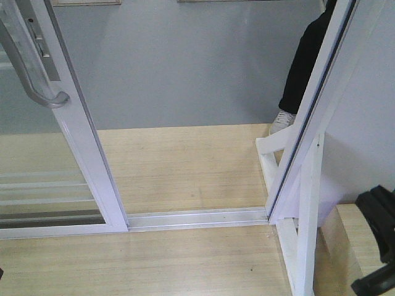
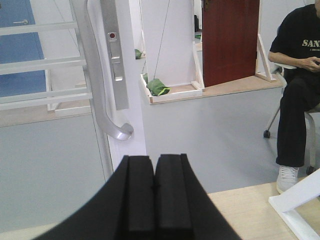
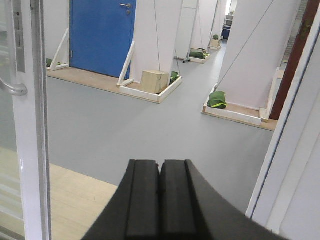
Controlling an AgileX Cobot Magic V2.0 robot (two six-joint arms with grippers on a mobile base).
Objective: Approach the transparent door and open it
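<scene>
The transparent door (image 1: 86,148) stands at the left of the front view, slid aside, with an open gap to its right. Its curved silver-grey handle (image 1: 37,74) hangs on the white frame, and thin white bars cross the glass lower down. In the left wrist view the door frame (image 2: 132,100) and handle (image 2: 100,90) are just beyond my left gripper (image 2: 154,159), which is shut and empty, apart from both. In the right wrist view the door (image 3: 32,125) is at the far left. My right gripper (image 3: 160,162) is shut and empty, facing the opening.
A floor track (image 1: 197,219) crosses the wooden floor. The white door jamb (image 1: 308,123) and a slanted white brace (image 1: 278,145) stand at the right. A seated person (image 2: 300,90) is beyond the opening at the right. A cardboard box (image 3: 154,81) and green bags (image 3: 217,100) lie farther off.
</scene>
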